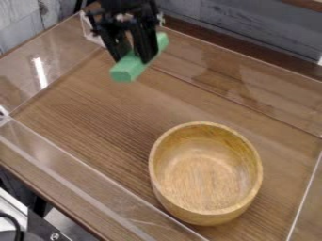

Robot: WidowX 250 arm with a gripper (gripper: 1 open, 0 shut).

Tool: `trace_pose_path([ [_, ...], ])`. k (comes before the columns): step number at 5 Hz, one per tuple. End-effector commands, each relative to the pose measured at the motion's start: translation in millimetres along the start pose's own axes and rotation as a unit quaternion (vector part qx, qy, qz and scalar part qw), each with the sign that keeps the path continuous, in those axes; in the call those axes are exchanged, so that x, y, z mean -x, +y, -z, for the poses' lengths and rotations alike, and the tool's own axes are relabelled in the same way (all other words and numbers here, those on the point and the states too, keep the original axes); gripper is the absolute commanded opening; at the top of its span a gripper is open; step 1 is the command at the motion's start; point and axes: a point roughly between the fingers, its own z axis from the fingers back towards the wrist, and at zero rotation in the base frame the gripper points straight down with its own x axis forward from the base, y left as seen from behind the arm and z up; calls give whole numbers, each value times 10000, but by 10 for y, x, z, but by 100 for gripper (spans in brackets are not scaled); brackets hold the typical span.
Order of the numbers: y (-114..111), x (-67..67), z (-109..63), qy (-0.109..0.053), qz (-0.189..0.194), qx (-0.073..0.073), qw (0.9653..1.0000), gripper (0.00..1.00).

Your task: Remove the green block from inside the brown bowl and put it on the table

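Half the job is done: the green block (128, 67) is out of the brown bowl (206, 172) (now empty), clamped in the hand (132, 55) above the table (94, 113); setting down remains.

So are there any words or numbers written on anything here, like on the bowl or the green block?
None can be read. The brown bowl, the green block, the gripper and the table all show plain surfaces with no letters, numbers or labels.
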Motion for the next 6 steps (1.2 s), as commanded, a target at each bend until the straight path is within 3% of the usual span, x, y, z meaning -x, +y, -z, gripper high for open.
trace_pose_path([
  [1, -86, -95, 58, -184, 371, -31, 9991, 0],
  [4, -326, -232, 520, -143, 1017, -85, 9947, 0],
  [6, -464, -197, 640, -98, 1256, -101, 9920, 0],
])
